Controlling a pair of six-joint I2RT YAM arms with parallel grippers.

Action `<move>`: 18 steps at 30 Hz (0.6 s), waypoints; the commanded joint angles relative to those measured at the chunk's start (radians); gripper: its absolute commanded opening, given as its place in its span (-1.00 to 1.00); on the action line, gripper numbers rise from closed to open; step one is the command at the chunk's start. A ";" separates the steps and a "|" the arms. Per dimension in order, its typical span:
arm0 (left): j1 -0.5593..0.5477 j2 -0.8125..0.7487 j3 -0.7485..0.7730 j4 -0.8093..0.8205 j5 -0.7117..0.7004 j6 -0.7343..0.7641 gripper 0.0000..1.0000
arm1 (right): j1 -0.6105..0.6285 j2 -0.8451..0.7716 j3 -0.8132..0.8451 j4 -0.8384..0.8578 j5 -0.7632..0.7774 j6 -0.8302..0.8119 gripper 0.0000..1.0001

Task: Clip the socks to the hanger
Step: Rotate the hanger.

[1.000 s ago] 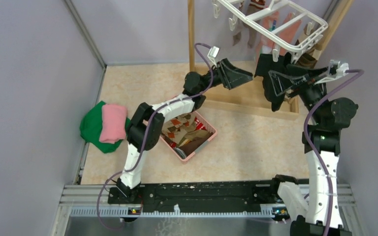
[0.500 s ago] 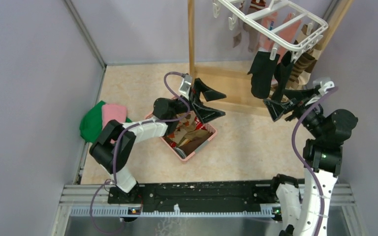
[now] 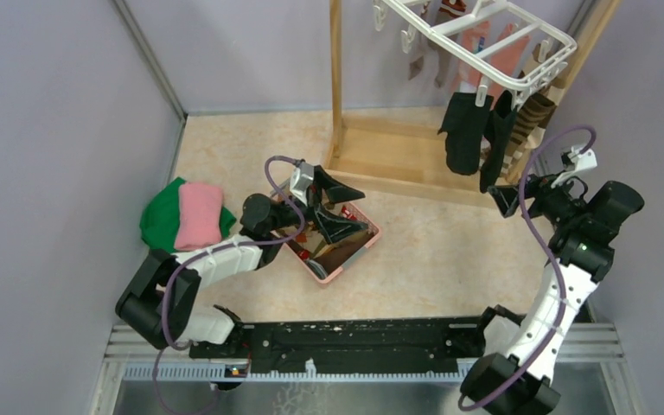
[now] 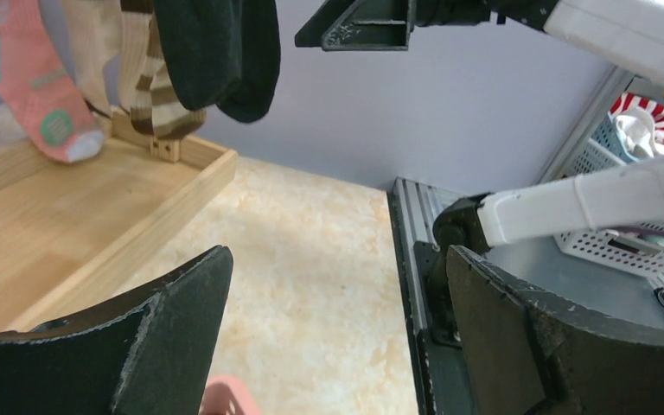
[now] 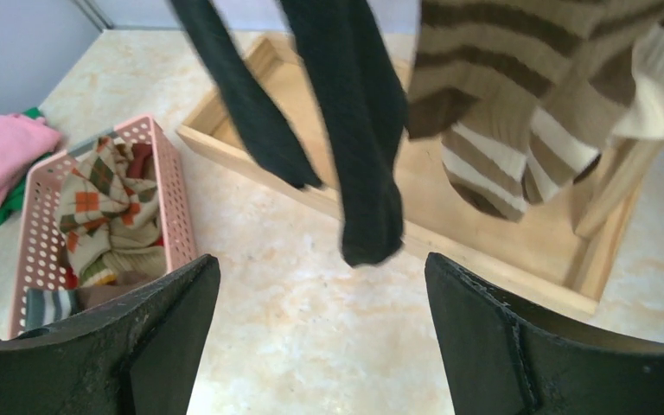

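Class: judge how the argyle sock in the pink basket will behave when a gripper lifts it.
Probably floppy: the argyle sock lies crumpled in the pink basket, and the black socks hang limp. Likely light, being thin fabric. It may drag neighbouring socks up, since they lie tangled together.
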 commanded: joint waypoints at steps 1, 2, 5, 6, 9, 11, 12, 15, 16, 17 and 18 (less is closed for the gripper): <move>0.009 -0.093 -0.087 -0.058 -0.038 0.070 0.97 | -0.103 0.066 -0.032 -0.014 -0.193 -0.155 0.72; 0.011 -0.118 -0.105 -0.063 -0.056 0.071 0.97 | -0.114 0.086 -0.036 -0.020 -0.210 -0.182 0.71; 0.016 -0.176 -0.158 -0.099 -0.126 0.072 0.98 | -0.121 0.124 -0.038 -0.078 -0.201 -0.297 0.69; 0.018 -0.196 -0.179 -0.114 -0.158 0.075 0.98 | -0.121 0.131 -0.039 -0.098 -0.194 -0.339 0.69; 0.022 -0.249 -0.221 -0.120 -0.223 0.090 0.98 | -0.121 0.132 -0.061 -0.097 -0.179 -0.384 0.69; 0.025 -0.277 -0.239 -0.112 -0.251 0.091 0.98 | -0.121 0.121 -0.081 -0.087 -0.188 -0.397 0.69; 0.026 -0.288 -0.245 -0.107 -0.266 0.085 0.98 | -0.121 0.117 -0.096 -0.061 -0.198 -0.387 0.69; 0.027 -0.310 -0.261 -0.082 -0.312 0.063 0.98 | -0.121 0.119 -0.133 -0.007 -0.205 -0.351 0.69; 0.027 -0.307 -0.264 -0.068 -0.313 0.060 0.98 | -0.121 0.122 -0.140 0.004 -0.200 -0.346 0.69; 0.027 -0.298 -0.263 -0.055 -0.305 0.058 0.98 | -0.121 0.126 -0.145 0.010 -0.195 -0.345 0.69; 0.027 -0.286 -0.260 -0.043 -0.288 0.056 0.98 | -0.120 0.130 -0.143 0.008 -0.191 -0.350 0.69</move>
